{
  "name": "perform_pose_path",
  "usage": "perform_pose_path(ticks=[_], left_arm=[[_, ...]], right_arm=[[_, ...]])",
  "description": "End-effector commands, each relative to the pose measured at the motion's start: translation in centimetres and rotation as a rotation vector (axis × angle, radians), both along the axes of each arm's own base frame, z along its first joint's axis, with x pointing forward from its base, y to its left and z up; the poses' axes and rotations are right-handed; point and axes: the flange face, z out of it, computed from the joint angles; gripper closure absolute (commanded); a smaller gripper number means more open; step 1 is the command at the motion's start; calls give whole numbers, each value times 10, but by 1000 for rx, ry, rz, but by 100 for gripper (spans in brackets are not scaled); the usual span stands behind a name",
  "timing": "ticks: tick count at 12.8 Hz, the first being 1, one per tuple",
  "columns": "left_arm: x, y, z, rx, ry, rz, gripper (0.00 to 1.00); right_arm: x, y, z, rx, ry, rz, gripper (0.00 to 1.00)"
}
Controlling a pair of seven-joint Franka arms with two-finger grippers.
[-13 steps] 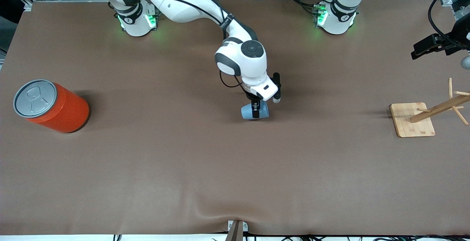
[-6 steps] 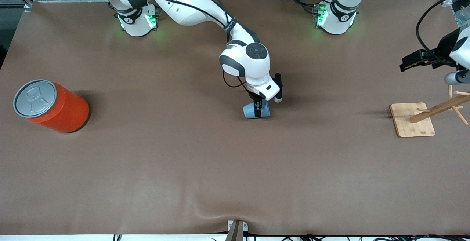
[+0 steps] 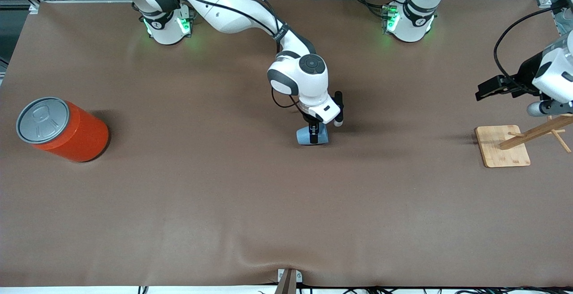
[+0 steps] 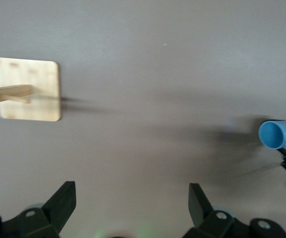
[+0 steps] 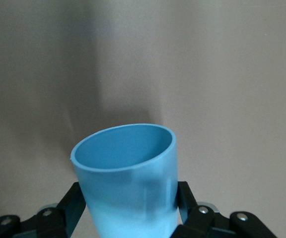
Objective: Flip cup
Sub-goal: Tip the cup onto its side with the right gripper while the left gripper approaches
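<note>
Brown matting covers the table (image 3: 224,195), wrinkled at its front edge, with wide bare stretches around the middle. From the front, the right gripper (image 3: 314,132) is clamped on the light-blue cup (image 3: 305,137) at mid-table; its wrist hides much of the cup, and whether the cup touches the mat is hard to tell. An orange can (image 3: 71,133) with a grey lid stands at the right arm's end; the lid's embossed mark is unreadable. A wooden peg rack (image 3: 503,148) sits at the left arm's end, its pegs cut off by the frame. The left gripper (image 3: 490,89) hovers near that rack. Its wrist view shows both fingers (image 4: 61,203) spread wide, holding nothing, over bare mat. The right wrist view shows the cup's (image 5: 128,183) open mouth tilted away, black fingers (image 5: 187,203) pressing its sides.
</note>
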Motion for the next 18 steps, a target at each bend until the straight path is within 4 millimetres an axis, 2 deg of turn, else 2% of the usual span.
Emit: perform_pose_path(ticks=[1, 4, 7, 9, 13, 16, 18], left_arm=[[2, -22, -36, -99, -18, 5, 0], [6, -48, -74, -148, -59, 10, 0], [16, -56, -106, -252, -6, 57, 0], [20, -68, -142, -389, 76, 128, 0], [30, -76, -204, -592, 169, 173, 0], [31, -80, -246, -712, 174, 108, 0], [27, -80, -281, -767, 175, 34, 0]], right_arm=[[7, 0, -5, 3, -20, -8, 0], [7, 0, -3, 6, -21, -11, 0], [11, -2, -1, 9, -20, -20, 0], [12, -2, 7, 17, -23, -25, 0], [16, -5, 21, 19, -27, -27, 0], [15, -6, 33, 5, -19, -36, 0], [14, -7, 50, -2, -16, -42, 0]])
